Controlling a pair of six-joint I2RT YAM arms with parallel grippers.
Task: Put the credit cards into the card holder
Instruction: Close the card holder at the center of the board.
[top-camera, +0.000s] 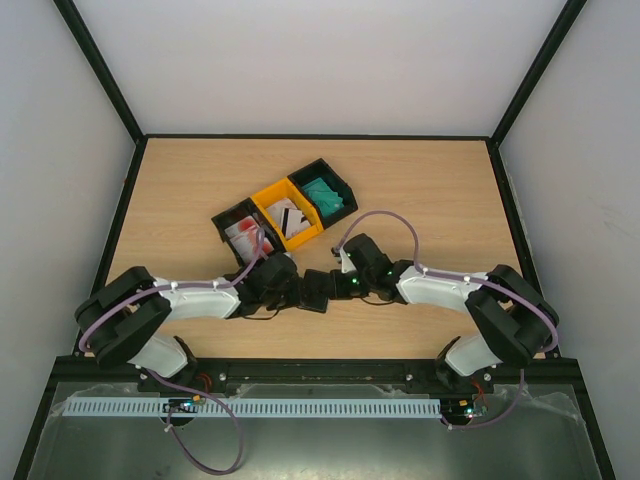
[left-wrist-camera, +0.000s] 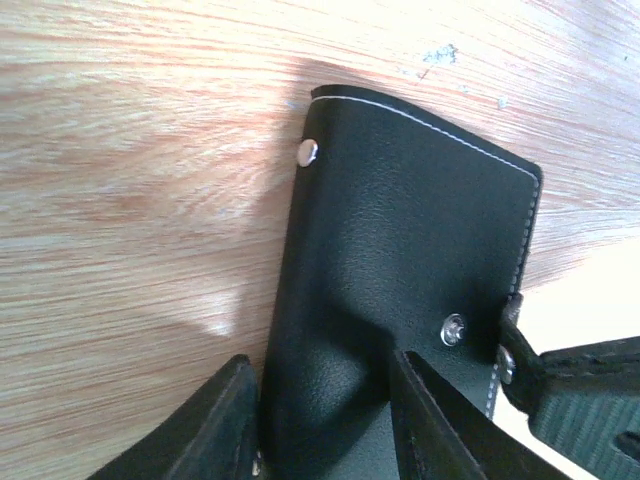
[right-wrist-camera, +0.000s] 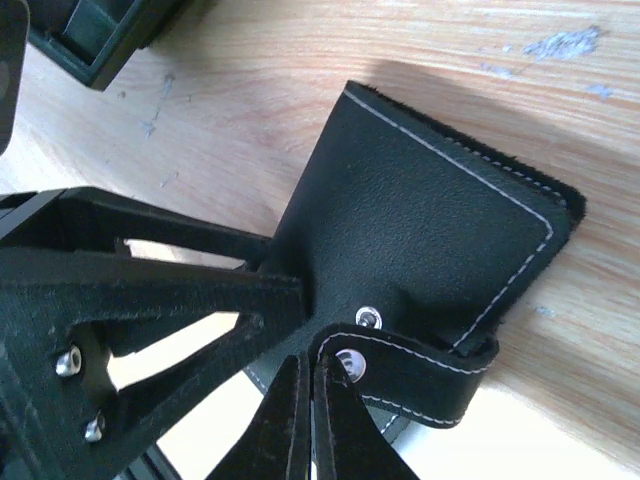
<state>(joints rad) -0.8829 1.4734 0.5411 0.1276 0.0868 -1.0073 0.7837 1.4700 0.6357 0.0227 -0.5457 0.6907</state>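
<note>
The black card holder (top-camera: 318, 290) lies on the wooden table between my two grippers. In the left wrist view my left gripper (left-wrist-camera: 320, 358) straddles the near left edge of the card holder (left-wrist-camera: 400, 240), both fingers against the leather, which bulges between them. My right gripper (right-wrist-camera: 312, 365) is shut on the end of the holder's closure tab (right-wrist-camera: 420, 375), which is unsnapped and curled off the card holder (right-wrist-camera: 420, 230). The credit cards lie in the bins behind: teal ones (top-camera: 322, 192), white ones (top-camera: 292, 218) and red-and-white ones (top-camera: 243, 236).
A row of three small bins stands just behind the grippers: a black bin (top-camera: 228, 218), a yellow bin (top-camera: 270, 197) and another black bin (top-camera: 336, 177). A black frame (top-camera: 125, 200) borders the table on the left, back and right.
</note>
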